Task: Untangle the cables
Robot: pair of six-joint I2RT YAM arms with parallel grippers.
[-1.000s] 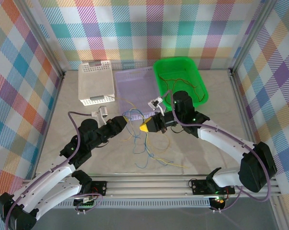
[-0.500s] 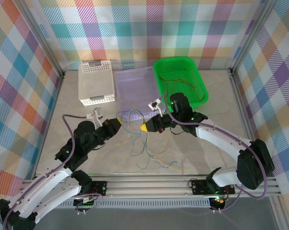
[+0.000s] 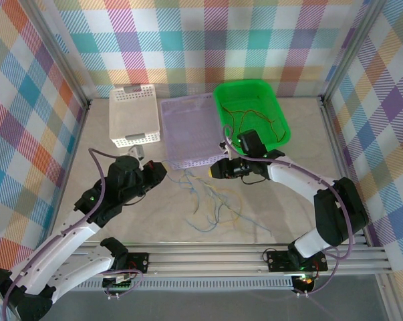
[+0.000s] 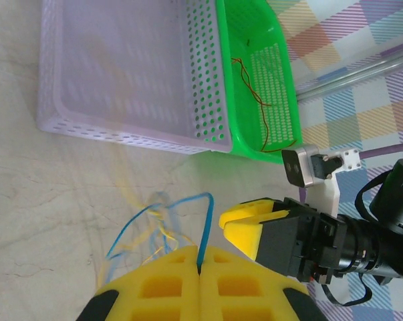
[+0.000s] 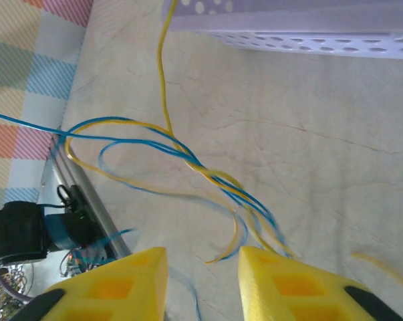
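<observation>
Release: right gripper (image 5: 202, 259) has just parted its jaws, empty, cables (image 5: 208, 172) loose ahead of it; left gripper (image 4: 200, 271) stays clamped on the blue cable (image 4: 206, 227) (free to draw it out).

Glossy perforated plastic green basket (image 4: 278, 87), matt veined table (image 3: 288, 200), plastic-coated cables (image 5: 211, 175)

Blue cable (image 4: 205, 227) end out of sight (between the left tool's (image 4: 200, 267) closed pads)
</observation>
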